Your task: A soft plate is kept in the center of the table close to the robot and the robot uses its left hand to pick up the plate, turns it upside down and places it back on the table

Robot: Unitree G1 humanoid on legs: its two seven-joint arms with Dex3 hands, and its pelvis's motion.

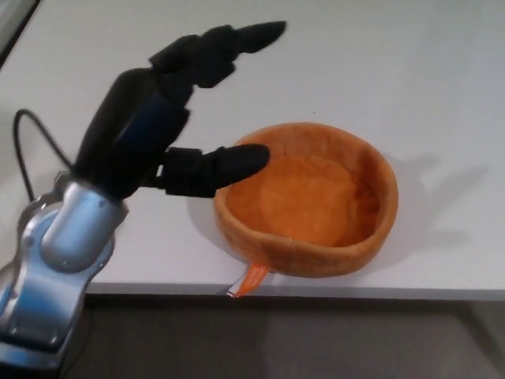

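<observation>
Reaching in from the left, my left hand (158,126) has its fingers (229,43) spread well apart from the thumb (217,167), holding nothing. The long fingers point toward the far right above the table; the thumb tip lies at the left rim of the soft plate (306,199), and I think it sits over the rim rather than on it, though from this angle I can't tell whether they touch. Behind the hand, the silver wrist and forearm (59,253) run off the lower left corner, cut by the frame, with a thin black cable (31,150) looping beside them. My right hand does not show.

The plate is orange, with a raised fuzzy wall, sitting right side up on the near part of the table, a little right of centre. A small orange tag (249,280) hangs from its near side over the table edge. The hand covers part of the table left of the plate.

The table (410,87) is plain white, with soft shadows to the plate's right. Below its near edge the floor (331,339) is dim and greyish. A dark strip (17,24) shows at the far left corner.
</observation>
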